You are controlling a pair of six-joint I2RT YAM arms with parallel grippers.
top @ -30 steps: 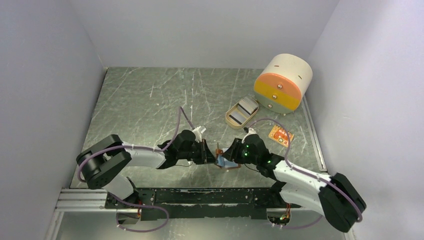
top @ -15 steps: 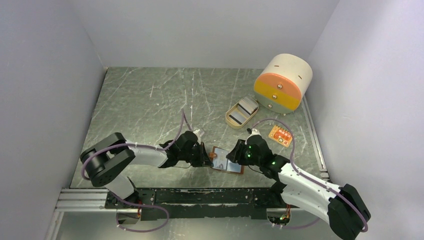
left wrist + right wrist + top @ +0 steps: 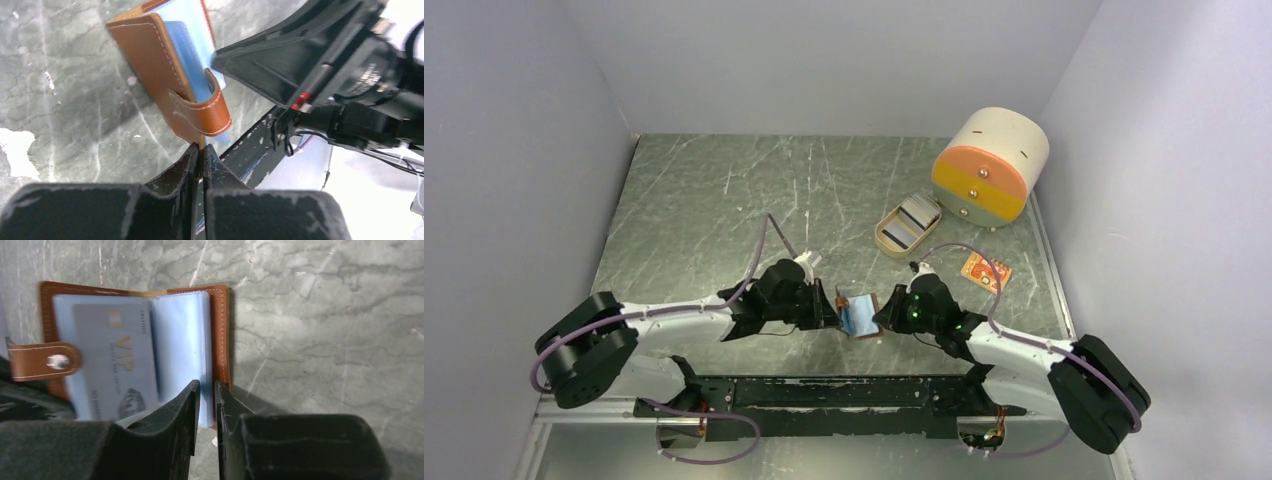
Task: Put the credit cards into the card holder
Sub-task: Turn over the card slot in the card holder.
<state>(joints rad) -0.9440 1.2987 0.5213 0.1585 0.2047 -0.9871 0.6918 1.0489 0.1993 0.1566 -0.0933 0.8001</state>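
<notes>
The card holder (image 3: 859, 313), a brown leather wallet with light blue sleeves, is held open between both grippers near the table's front edge. My left gripper (image 3: 834, 308) is shut on the edge of its left leather flap (image 3: 202, 147), just below the snap strap (image 3: 205, 112). My right gripper (image 3: 882, 312) is shut on the right flap and blue sleeves (image 3: 207, 385). A grey VIP card (image 3: 117, 365) lies against the left sleeves inside the card holder (image 3: 220, 335). More credit cards (image 3: 916, 213) sit stacked in the tan dish (image 3: 890, 240).
A cream-and-orange drum-shaped drawer box (image 3: 990, 167) stands at the back right. A small orange patterned card (image 3: 985, 270) lies beyond my right arm. Grey walls close in the table on three sides.
The card holder went from nearly closed and upright to spread open, then shifted slightly left. Both grippers kept their hold; the left arm swung out wider to the left.
</notes>
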